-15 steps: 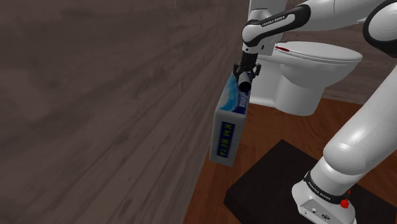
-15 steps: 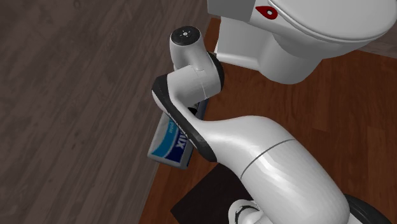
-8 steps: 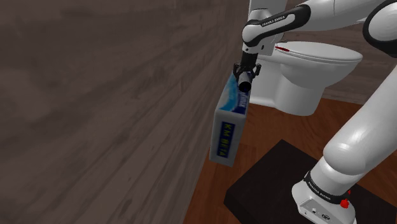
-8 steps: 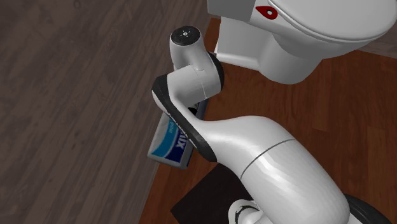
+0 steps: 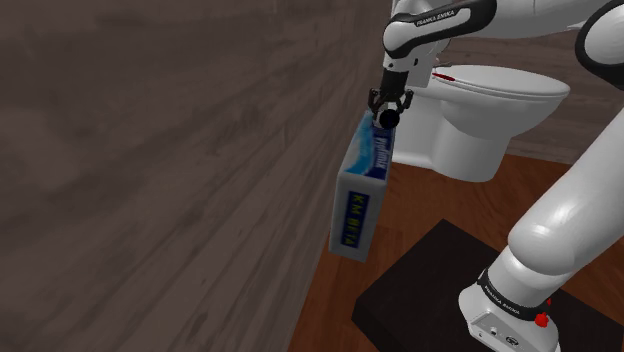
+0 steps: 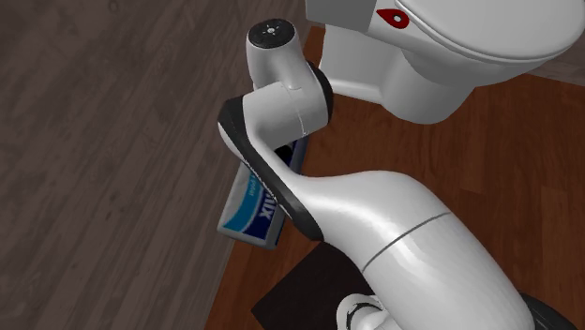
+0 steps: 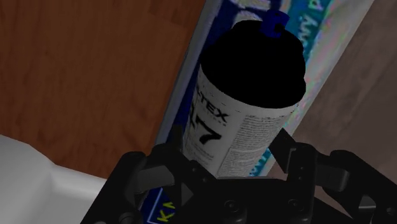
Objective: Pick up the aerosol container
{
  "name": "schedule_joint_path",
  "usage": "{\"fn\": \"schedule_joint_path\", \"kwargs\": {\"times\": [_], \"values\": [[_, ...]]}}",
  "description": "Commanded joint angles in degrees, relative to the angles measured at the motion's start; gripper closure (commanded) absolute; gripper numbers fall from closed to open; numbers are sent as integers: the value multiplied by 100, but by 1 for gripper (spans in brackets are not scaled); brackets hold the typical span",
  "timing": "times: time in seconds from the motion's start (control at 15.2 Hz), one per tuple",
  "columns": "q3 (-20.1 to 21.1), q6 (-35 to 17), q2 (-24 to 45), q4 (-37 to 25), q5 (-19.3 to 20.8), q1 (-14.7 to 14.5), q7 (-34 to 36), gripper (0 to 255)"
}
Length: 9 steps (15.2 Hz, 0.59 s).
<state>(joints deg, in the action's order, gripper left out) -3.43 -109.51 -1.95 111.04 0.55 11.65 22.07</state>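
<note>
Clamped tight on the aerosol can (image 7: 245, 118), white with a black cap, between the two black fingers (image 7: 170, 151) of the gripper (image 5: 386, 110). Long way of the can across the way the gripper points, cap end out to the side. Right by the top edge of the blue box (image 5: 360, 195); touching it or not, cannot tell. Best guess for next: up and away from the blue box, with no tipping.
</note>
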Motion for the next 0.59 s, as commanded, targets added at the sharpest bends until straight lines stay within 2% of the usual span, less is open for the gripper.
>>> {"fn": "schedule_joint_path", "kwargs": {"times": [0.0, 0.4, 0.53], "values": [[-3, 144, -23, -123, 1, 3, -7, 255], [-2, 602, -55, -549, 2, 2, -9, 255], [-2, 613, -55, -560, 2, 2, -9, 255]]}}
